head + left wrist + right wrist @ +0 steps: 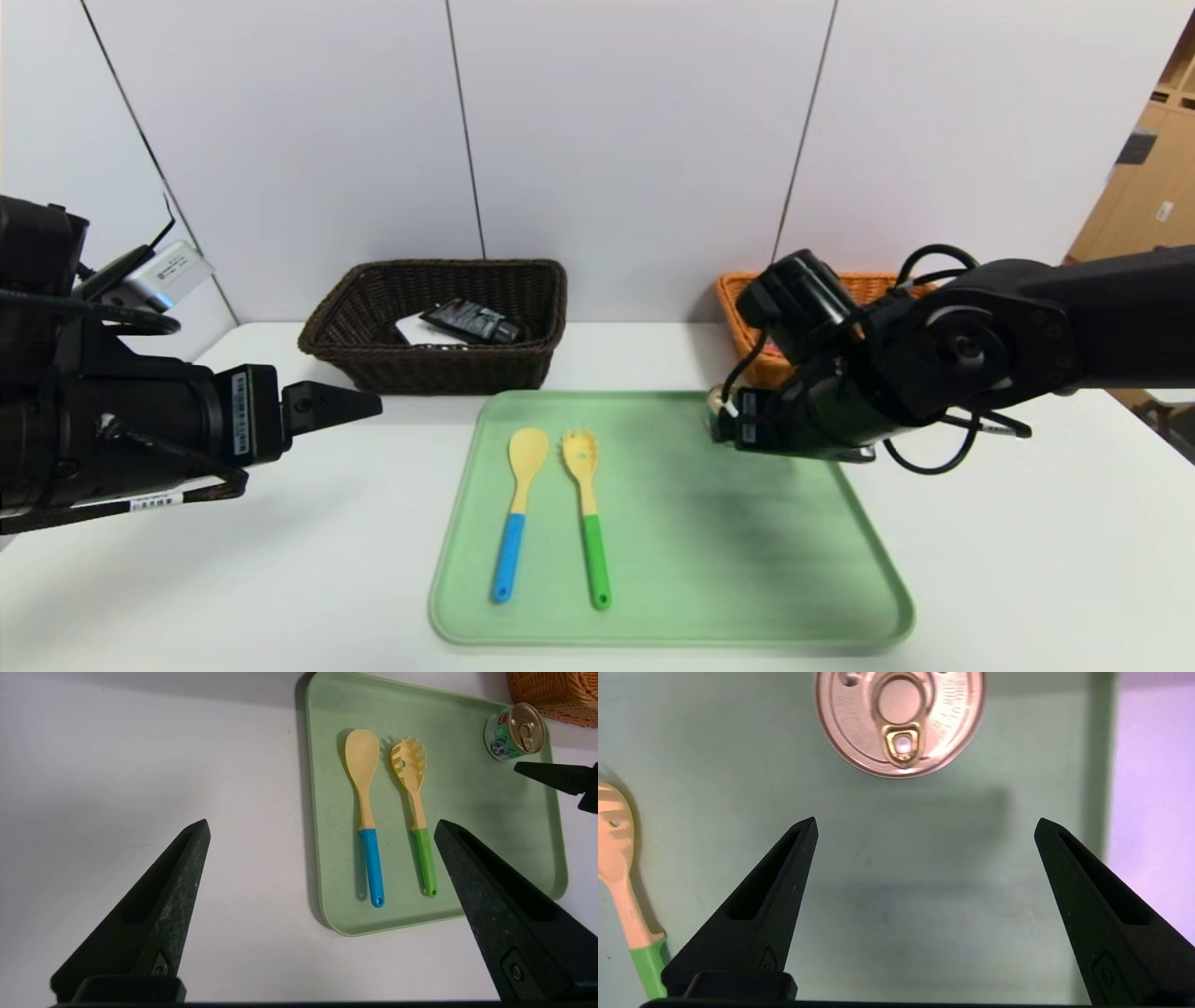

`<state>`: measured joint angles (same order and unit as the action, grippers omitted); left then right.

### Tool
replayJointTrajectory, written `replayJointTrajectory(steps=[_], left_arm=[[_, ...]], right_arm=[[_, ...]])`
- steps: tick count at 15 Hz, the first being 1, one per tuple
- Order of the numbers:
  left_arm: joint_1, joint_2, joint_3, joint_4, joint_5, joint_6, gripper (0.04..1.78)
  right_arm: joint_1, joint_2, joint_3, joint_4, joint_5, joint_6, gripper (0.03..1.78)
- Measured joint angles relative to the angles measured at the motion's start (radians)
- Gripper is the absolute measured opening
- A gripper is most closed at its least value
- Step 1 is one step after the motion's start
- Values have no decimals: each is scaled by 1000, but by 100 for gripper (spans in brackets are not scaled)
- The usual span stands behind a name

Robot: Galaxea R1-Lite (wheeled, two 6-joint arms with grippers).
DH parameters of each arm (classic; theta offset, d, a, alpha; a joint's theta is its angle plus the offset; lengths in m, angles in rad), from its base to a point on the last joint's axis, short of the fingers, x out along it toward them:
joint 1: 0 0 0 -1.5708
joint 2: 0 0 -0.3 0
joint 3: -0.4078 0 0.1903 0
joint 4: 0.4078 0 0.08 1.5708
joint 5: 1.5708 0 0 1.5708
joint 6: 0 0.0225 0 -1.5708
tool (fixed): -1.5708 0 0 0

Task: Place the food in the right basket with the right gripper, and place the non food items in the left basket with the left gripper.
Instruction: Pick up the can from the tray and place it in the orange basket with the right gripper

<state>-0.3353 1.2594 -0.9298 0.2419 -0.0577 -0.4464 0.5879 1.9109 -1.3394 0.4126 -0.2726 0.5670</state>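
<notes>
The right gripper point(924, 826) hangs low over the far right corner of the tray point(672, 616), its two fingers spread wide and holding nothing. The tin point(900, 721) stands upright on the tray just past the fingertips, not touching them; its gold pull-tab lid faces up. In the left wrist view the tin point(513, 731) is seen near the tray's corner, with the right basket point(556, 693) just beyond the rim. In the head view the right arm covers most of this basket point(738, 308) and almost all of the tin point(715, 399).

On the left half of the tray lie the spoon point(519, 509) and the fork point(586, 515), side by side and close but apart, heads toward the wall. They are well apart from the tin, and nothing lies between it and the gripper.

The left basket point(439, 369) stands behind the tray's left corner on the table point(308, 579). Inside it are the white case point(411, 330) and the dark tube point(471, 320), the tube partly over the case.

The left gripper point(322, 828) waits above the table left of the tray, also wide and empty.
</notes>
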Motion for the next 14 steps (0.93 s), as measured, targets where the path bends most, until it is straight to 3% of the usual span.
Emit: replayJointTrajectory(steps=[5, 9, 14], left_arm=[[1, -20, 23, 1, 0, 0, 169], [1, -23, 27, 1, -1, 0, 169], [1, -24, 27, 1, -1, 0, 169]], right_arm=[[42, 17, 146, -227, -72, -14, 166], [53, 13, 184, -289, -125, -42, 168], [53, 21, 251, -499, -170, -146, 169]])
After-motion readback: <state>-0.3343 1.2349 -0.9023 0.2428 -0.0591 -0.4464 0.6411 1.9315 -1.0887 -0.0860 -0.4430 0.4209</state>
